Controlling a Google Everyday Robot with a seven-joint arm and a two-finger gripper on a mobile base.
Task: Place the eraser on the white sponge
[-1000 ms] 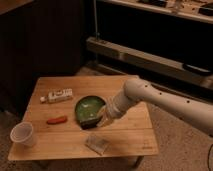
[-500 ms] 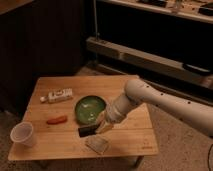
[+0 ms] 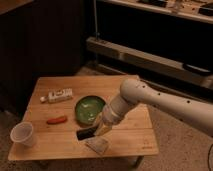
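The eraser (image 3: 86, 133) is a small dark block held in my gripper (image 3: 98, 131), above the wooden table. The white sponge (image 3: 98, 145) is a thin pale pad lying on the table below and slightly right of the eraser, near the front edge. My gripper sits at the end of the white arm (image 3: 150, 100) that reaches in from the right, and it is shut on the eraser's right end. The eraser hangs over the sponge's left part; I cannot tell how far above it, or whether they touch.
A green bowl (image 3: 90, 109) sits behind the gripper. An orange-red carrot-shaped thing (image 3: 57, 120) lies to the left. A white cup (image 3: 22, 134) stands at the front left corner. A white labelled bottle (image 3: 58, 95) lies at the back left. The wooden table (image 3: 135, 137) is low.
My gripper has moved toward the front of the table with the eraser, from beside the green bowl to above the white sponge.
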